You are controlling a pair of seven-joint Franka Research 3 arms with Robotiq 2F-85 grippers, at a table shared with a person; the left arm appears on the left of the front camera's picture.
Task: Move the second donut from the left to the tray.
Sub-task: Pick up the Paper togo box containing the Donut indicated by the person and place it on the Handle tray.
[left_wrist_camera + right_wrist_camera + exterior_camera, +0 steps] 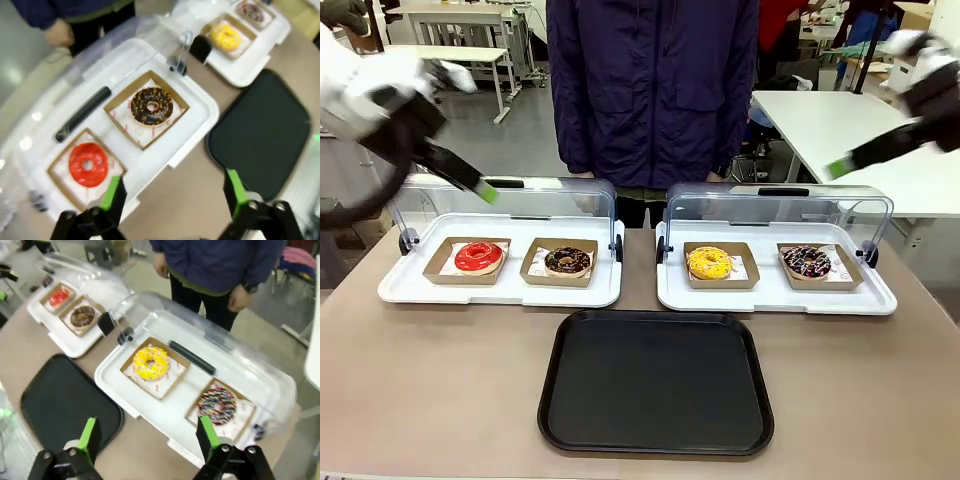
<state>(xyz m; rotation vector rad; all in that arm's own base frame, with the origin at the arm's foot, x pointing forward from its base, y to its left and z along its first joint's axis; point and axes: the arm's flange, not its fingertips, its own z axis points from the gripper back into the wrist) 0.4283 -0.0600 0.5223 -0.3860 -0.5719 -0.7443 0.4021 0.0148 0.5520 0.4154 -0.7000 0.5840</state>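
Observation:
The second donut from the left [567, 261] has dark chocolate glaze with light flecks. It sits in a brown cardboard holder on the left white tray [420, 288], to the right of a red-glazed donut [479, 257]. The black tray [656, 382] lies empty at the table's front middle. My left gripper [480, 185] hangs open, high over the left white tray's back edge. In the left wrist view the chocolate donut [152, 106] lies ahead of the open gripper [175, 195], with the black tray [260, 135] to the right. My right gripper [149, 435] is open above the right white tray.
The right white tray [880, 296] holds a yellow donut [709, 263] and a dark sprinkled donut [807, 262]. Both clear domed lids [570, 200] stand open behind the trays. A person in a dark blue jacket [650, 90] stands at the far edge.

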